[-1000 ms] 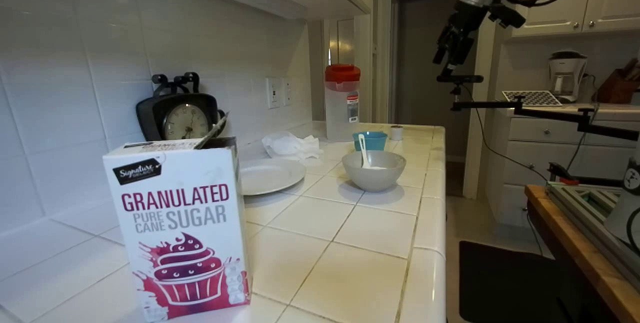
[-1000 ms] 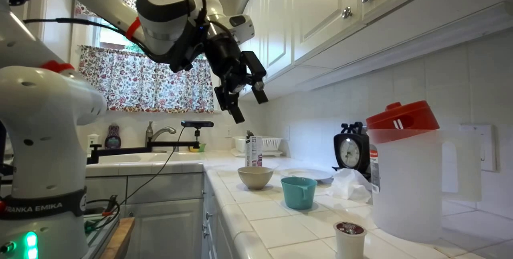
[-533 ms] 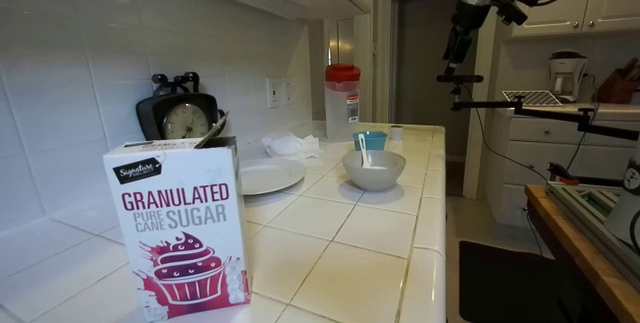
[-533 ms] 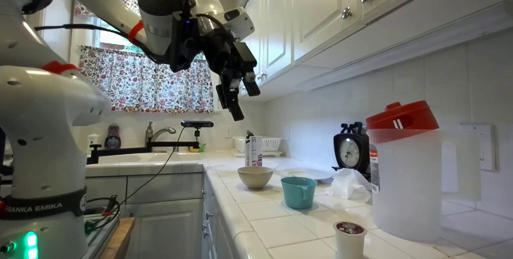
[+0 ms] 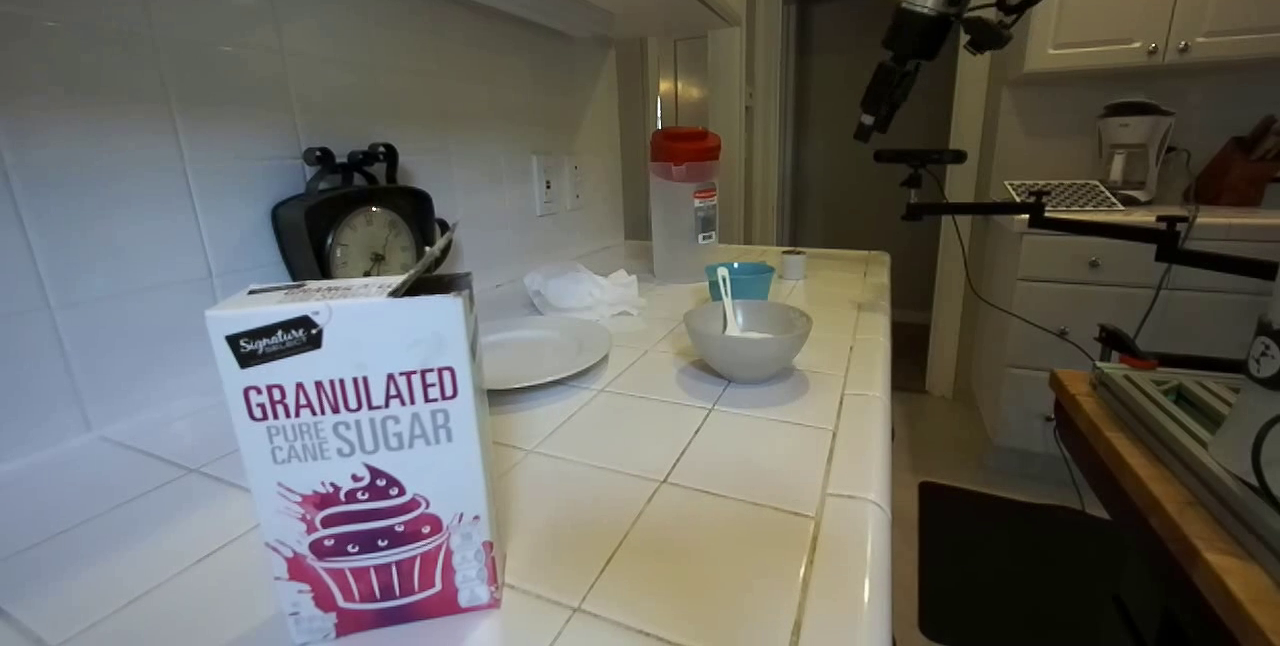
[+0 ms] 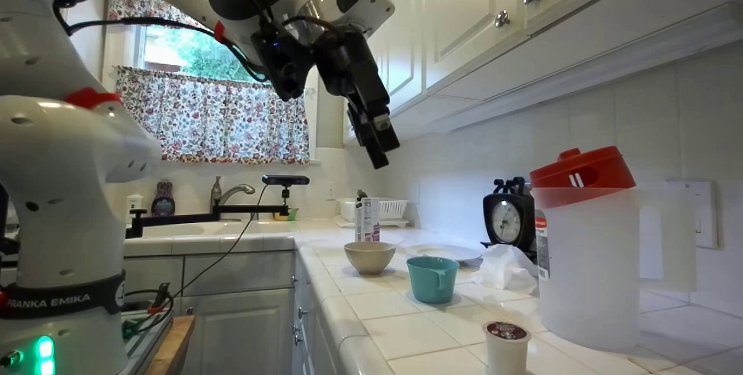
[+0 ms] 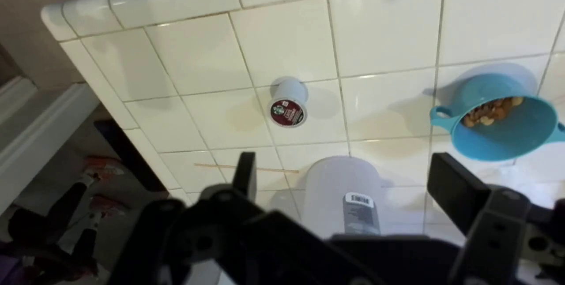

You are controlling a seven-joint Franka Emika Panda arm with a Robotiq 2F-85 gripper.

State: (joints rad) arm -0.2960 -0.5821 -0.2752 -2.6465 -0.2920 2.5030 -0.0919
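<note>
Both exterior views: your black claw [image 6: 383, 153] is hanging empty, well above the white-tiled tabletop [image 5: 740, 546]. Wrist view: it is standing wide-spread; a translucent plastic pitcher [image 7: 329, 192], round teal two-handled cup [image 7: 512, 139] and small white coffee pod [image 7: 289, 101] are sitting below. You're apparently aiming; any descent is calling for pitcher clearance.
</note>
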